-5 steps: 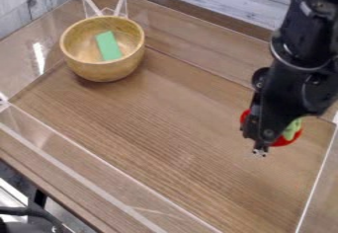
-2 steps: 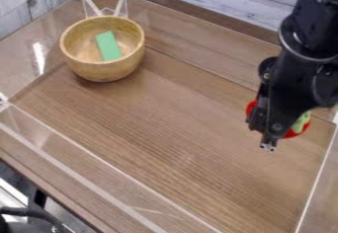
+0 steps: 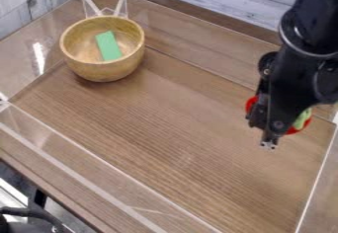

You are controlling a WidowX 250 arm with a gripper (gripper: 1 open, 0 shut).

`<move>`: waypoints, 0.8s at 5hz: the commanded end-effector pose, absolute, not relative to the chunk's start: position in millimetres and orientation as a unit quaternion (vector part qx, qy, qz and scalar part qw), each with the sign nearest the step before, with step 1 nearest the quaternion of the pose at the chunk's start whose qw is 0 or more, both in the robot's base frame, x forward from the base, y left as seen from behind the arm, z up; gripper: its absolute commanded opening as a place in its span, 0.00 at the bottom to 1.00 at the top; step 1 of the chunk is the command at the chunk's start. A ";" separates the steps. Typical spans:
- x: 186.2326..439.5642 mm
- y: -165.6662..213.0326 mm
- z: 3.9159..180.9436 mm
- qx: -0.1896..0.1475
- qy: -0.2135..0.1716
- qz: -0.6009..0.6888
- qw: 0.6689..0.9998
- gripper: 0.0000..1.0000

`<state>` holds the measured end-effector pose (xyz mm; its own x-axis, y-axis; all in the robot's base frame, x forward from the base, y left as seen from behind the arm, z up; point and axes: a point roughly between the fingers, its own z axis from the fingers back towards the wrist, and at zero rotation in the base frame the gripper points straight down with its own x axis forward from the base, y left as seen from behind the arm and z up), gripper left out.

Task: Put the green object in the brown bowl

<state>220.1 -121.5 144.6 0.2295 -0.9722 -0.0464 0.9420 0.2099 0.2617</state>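
The green object point(image 3: 109, 46) lies inside the brown bowl point(image 3: 103, 63), toward ten o'clock on the counter point(image 3: 152, 116). The fingers point(image 3: 270, 138) hang at four o'clock, in front of a red-and-green thing point(image 3: 299, 121) — whether they are open or closed, one cannot tell.

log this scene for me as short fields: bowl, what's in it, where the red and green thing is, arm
bowl: brown, round, upright, far left of the table
in bowl: green block
red and green thing: right side, partly hidden behind the jaws
arm: black, at right, jaws pointing down; grip unclear
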 end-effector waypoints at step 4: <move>221.7 -126.4 178.7 0.135 -0.112 -0.597 0.782 0.00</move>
<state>216.9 -122.7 160.7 0.2593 -0.9650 -0.0391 0.9237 0.2360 0.3017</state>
